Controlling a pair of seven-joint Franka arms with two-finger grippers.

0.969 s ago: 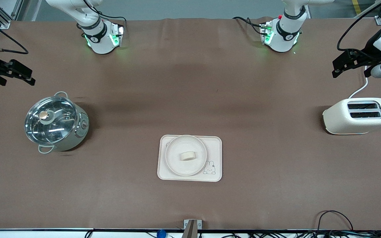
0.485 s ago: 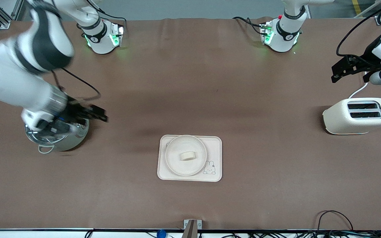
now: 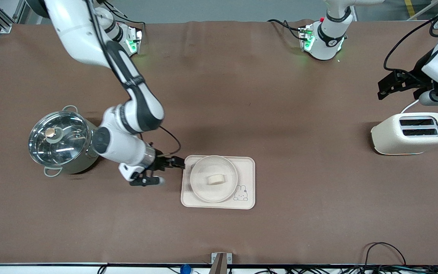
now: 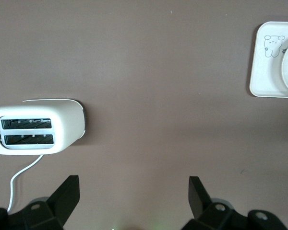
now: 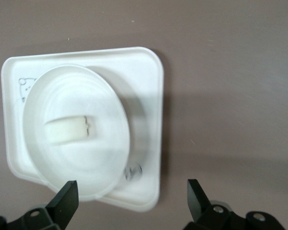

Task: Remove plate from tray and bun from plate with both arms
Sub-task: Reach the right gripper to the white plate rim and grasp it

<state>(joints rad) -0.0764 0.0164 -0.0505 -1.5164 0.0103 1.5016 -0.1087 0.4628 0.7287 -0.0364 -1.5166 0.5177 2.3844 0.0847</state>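
The round cream plate lies on the rabbit tray at the table's middle, with the small pale bun on its centre. My right gripper is open and empty, low beside the tray's edge at the right arm's end. In the right wrist view the plate, the bun and the tray lie just ahead of the open right gripper. My left gripper is open and empty, up in the air near the toaster; the left wrist view shows it over bare table.
A steel pot with a glass lid stands at the right arm's end, close to the right arm's forearm. A cream toaster with a white cord stands at the left arm's end, also in the left wrist view. The tray's corner shows there too.
My right arm has swung in from the table's end, past the pot, down to the tray's side. My left gripper has shifted slightly. Plate and bun have not moved.
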